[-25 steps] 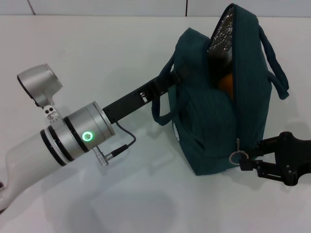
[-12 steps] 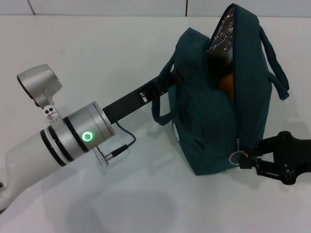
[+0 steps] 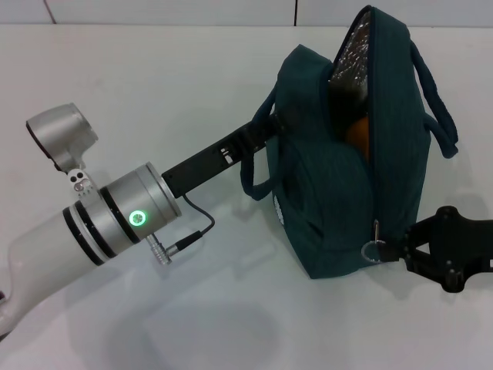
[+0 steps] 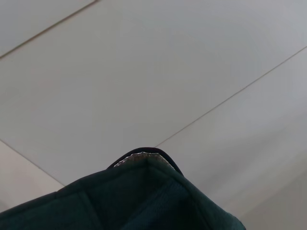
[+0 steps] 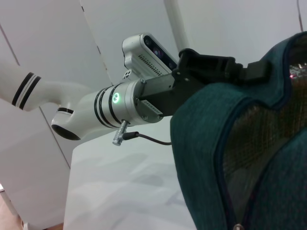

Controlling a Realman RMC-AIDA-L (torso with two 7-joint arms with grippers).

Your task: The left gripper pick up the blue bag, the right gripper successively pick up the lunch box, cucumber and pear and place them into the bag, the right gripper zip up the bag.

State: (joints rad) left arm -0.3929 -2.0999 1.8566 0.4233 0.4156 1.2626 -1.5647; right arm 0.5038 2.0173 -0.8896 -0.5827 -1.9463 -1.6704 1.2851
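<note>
Zipper pull (image 3: 373, 249) sits at the bag's (image 3: 339, 200) near end, just left of your right gripper (image 3: 406, 250); fingers look pinched at it, can't confirm. Track runs away, upward. Left gripper (image 3: 271, 126) clamps the bag's side.

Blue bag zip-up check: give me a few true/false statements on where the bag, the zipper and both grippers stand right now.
1. The blue bag is fully zipped. False: its top gapes, showing silver lining and something orange inside.
2. The right gripper is at the zipper pull ring near the bag's lower end. True.
3. The left gripper is parked away from the bag. False: it is at the bag's side, by the handle.
4. A cucumber lies on the table. False: none shows there.
</note>
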